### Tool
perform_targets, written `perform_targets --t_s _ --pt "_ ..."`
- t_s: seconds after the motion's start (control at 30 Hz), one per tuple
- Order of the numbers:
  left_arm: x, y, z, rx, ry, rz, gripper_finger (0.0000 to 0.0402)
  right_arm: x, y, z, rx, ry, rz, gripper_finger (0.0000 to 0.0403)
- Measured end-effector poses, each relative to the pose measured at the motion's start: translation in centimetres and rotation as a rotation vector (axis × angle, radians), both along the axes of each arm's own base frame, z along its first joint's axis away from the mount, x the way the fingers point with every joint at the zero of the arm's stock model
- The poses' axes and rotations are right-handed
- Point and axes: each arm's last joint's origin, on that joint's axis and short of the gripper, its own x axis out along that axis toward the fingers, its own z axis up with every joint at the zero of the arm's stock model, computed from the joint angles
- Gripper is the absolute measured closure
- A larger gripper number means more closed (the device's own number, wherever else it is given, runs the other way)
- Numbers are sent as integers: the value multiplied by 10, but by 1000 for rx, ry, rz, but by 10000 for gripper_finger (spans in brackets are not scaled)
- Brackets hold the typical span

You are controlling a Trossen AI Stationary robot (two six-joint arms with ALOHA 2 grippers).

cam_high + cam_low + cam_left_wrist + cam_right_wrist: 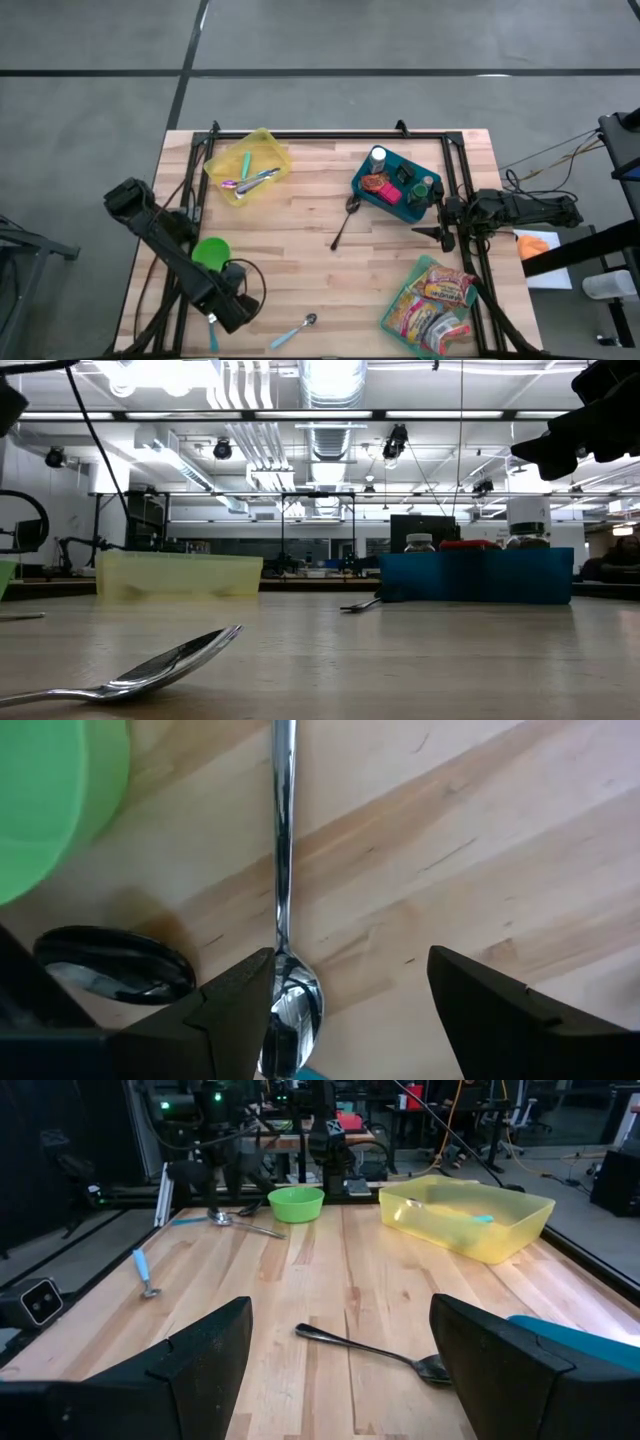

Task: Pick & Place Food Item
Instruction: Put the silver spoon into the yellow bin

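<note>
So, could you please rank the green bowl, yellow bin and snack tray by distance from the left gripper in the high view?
From the left gripper:
1. Green bowl, just beside it.
2. Yellow bin, at the far left corner.
3. Snack tray, across on the right side.

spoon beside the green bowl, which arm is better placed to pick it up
Left. The left gripper points down with open fingers straddling the spoon, next to the green bowl. The right gripper waits at the table's far side, by the blue bin.
</note>
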Motion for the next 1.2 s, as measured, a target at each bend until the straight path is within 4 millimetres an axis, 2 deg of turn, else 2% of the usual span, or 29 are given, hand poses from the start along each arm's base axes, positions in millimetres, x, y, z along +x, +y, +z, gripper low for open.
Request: perform_targets --t_s 0.8,0.93,1.2 --pt "-16 9 -38 -5 5 -47 141 0 0 0 1 0 0 100" --pt "-18 12 -42 -2 9 -31 166 0 0 0 0 0 0 100" --pt "-19 14 -47 -9 4 -3 243 0 0 0 -1 0 0 100"
